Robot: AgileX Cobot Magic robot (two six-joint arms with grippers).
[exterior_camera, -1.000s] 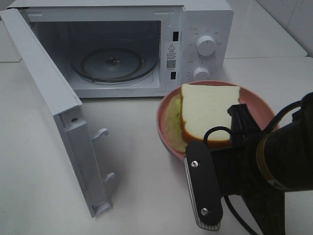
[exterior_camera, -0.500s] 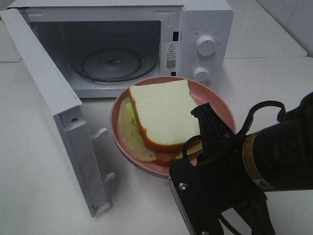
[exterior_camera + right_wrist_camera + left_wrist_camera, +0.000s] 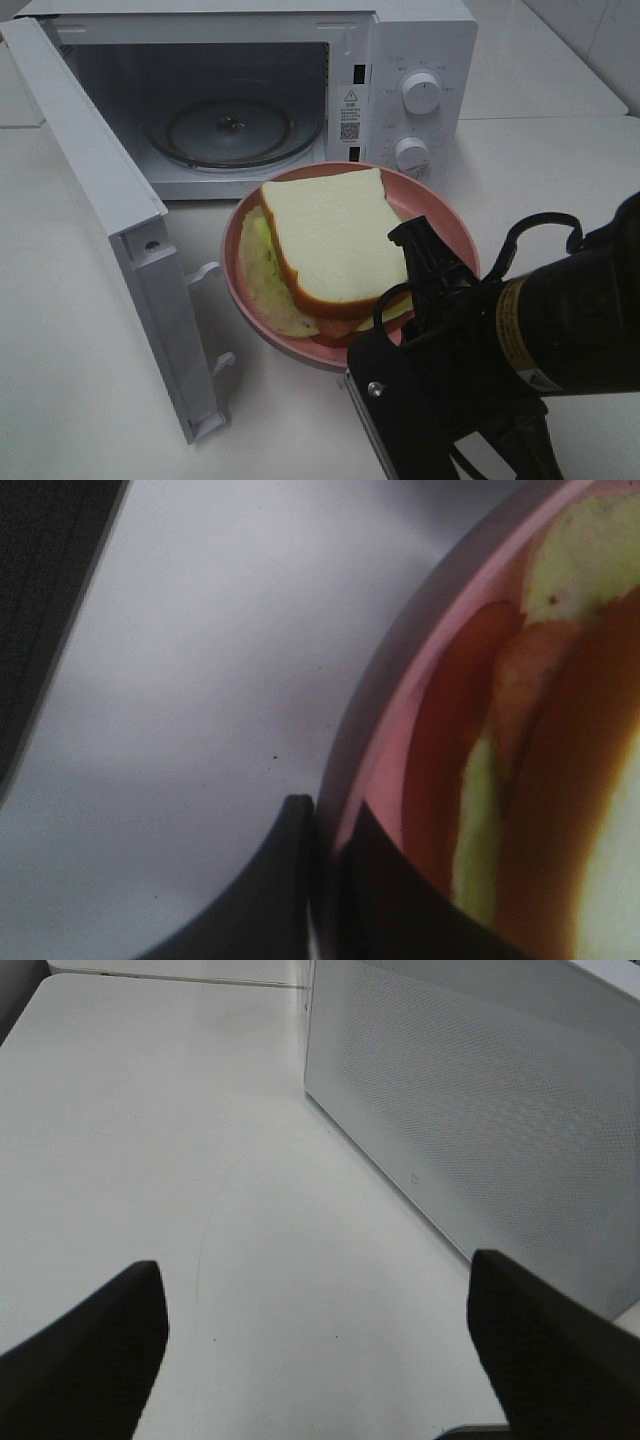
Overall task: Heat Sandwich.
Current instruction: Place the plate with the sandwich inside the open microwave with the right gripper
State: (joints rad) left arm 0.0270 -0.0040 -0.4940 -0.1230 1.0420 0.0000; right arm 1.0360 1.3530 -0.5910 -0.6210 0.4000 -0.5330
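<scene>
Right claw (image 3: 328, 825) pinches plate (image 3: 232, 262) rim, left claw (image 3: 315, 1350) wide open; thin edge grip, so plate w/ sandwich (image 3: 330, 235) could tip or clip microwave (image 3: 430, 40) sill

From here the microwave (image 3: 420, 40) looks smooth, white and a bit shiny. Its door (image 3: 480, 1110) is dull, with tiny dots all over. The glass tray (image 3: 235, 130) inside is clear and glossy. The counter (image 3: 80, 380) is smooth and white with a soft shine. The pink plate (image 3: 440, 215) is slick. The sandwich (image 3: 330, 235) bread looks soft and matt. The left gripper (image 3: 312, 1260) is dull black, with a fine grain.
</scene>
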